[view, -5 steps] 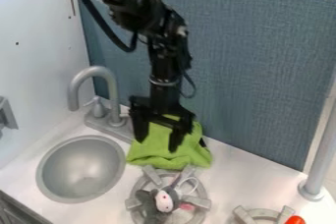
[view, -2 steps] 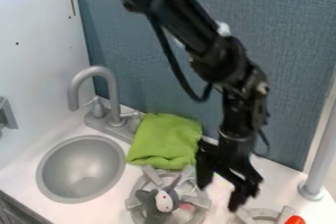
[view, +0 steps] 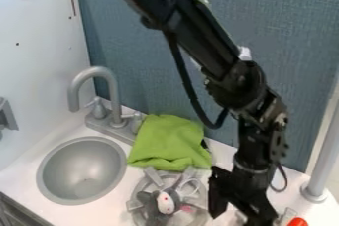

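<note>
Altogether, one tool point(view: 240, 217) hangs near two burners point(view: 153, 176) and one toy point(view: 164, 204).

- A toy kitchen in what looks like a robot lab
- Kitchen signs: a grey sink point(view: 83, 170) with a curved faucet point(view: 114, 91), and a burner grate point(view: 153, 176) on the white desk point(view: 23, 180)
- Lab signs: a black robot arm point(view: 202, 39) overhead, a blue-grey panel point(view: 291, 46) behind
</note>
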Controlling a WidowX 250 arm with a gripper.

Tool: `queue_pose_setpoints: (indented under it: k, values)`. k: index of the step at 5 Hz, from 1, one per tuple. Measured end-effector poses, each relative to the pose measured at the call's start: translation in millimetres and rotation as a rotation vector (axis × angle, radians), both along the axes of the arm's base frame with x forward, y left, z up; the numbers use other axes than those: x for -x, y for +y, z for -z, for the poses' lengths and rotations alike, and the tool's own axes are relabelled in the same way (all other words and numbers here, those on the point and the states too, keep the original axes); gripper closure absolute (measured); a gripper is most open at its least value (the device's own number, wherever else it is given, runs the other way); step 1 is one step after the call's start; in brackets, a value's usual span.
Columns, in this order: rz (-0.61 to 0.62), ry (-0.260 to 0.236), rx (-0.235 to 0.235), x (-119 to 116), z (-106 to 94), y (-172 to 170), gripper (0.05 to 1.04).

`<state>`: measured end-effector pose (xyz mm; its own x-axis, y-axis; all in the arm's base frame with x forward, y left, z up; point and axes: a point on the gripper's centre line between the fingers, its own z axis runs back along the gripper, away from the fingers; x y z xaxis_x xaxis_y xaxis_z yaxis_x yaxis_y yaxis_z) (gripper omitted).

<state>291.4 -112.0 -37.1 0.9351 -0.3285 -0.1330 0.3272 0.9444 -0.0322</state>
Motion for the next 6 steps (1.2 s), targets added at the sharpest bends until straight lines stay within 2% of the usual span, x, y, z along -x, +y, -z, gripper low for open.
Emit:
queue_pose_setpoints:
  k: [1,2,3,4,5,6]
  values:
    - [0.036,-0.009,0.023,2,-0.1,-12,0.083]
    - [0.084,-0.018,0.073,-2,2.5,-29,0.083]
    - [0.127,-0.01,0.082,-8,12.2,-41,0.083]
    - [0.138,0.009,0.06,-12,22.6,-46,0.083]
    - [0.137,0.053,0.025,-17,41.0,-47,0.083]
    - [0.1,0.082,-0.008,-21,49.3,-46,0.14]
